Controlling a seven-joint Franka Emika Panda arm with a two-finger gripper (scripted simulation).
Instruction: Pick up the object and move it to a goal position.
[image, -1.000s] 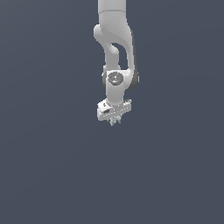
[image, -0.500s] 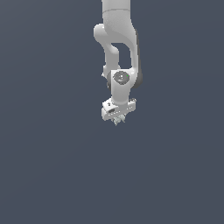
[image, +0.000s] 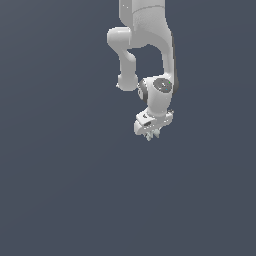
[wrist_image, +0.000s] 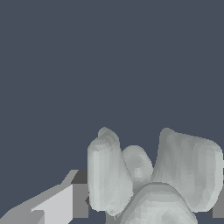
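Note:
In the exterior view the white arm hangs down from the top, and my gripper (image: 150, 133) is held above the flat dark grey ground. The object (image: 148, 137), a tiny pale spiky lump, pokes out just below the fingers. In the wrist view the object (wrist_image: 144, 175) fills the lower right as several rounded pale grey lobes. One white finger (wrist_image: 57, 205) shows right beside it. The jaws are shut on the object, and I cannot see it touching the ground.
Only plain dark grey ground surrounds the arm in both views. No other object or marker shows.
The gripper with the object in it has moved to the exterior view's right and slightly up. The wrist has turned a little. The grip has not changed.

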